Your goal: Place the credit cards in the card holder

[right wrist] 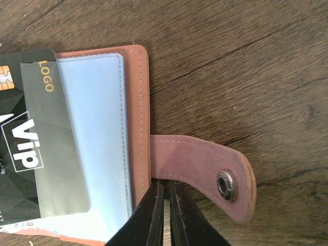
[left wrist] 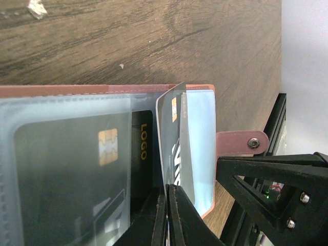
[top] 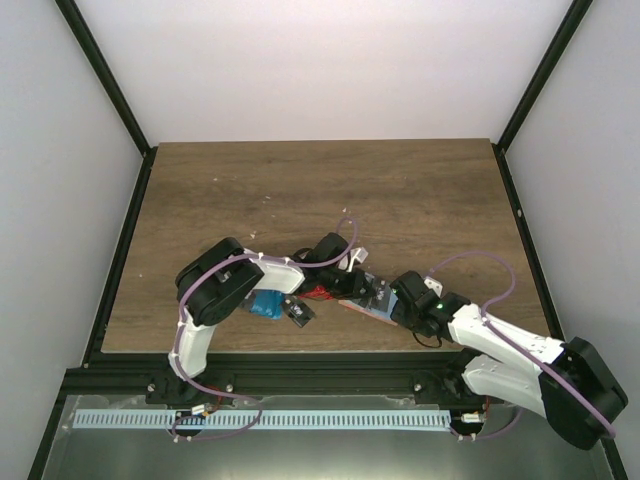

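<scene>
The left gripper point(left wrist: 168, 218) clamped a dark grey card point(left wrist: 171, 148) at the card holder point(right wrist: 137, 102)'s clear sleeve point(left wrist: 203, 138). The right gripper point(right wrist: 165, 215) pinched the holder's edge, with the snap strap point(right wrist: 205, 166) at 3 o'clock.

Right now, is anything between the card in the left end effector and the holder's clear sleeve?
Nothing visible. The dark card pinched by the left end effector stands tilted right against the empty-looking clear sleeve of the holder; whether its edge is inside, I cannot tell.
</scene>
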You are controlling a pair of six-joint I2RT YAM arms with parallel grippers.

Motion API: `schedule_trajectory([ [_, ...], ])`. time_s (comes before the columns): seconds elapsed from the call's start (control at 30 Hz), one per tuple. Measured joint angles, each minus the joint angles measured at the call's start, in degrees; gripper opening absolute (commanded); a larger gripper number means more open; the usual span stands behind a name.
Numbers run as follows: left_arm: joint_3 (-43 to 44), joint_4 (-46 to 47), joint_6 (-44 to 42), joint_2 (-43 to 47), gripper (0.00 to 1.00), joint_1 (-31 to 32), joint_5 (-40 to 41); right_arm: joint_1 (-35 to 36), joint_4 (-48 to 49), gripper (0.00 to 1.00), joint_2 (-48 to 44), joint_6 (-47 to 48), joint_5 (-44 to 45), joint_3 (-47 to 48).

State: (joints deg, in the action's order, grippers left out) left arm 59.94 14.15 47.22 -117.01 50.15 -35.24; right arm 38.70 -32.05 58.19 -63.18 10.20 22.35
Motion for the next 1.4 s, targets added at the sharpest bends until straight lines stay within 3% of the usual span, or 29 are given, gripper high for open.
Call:
schedule_trajectory([
  [1.4,6.69,-10.47,-7.43,-2.05,0.04,1.33,-2.89,-0.28,0.28,0.06,-0.46,0.81,-0.55,-0.02],
])
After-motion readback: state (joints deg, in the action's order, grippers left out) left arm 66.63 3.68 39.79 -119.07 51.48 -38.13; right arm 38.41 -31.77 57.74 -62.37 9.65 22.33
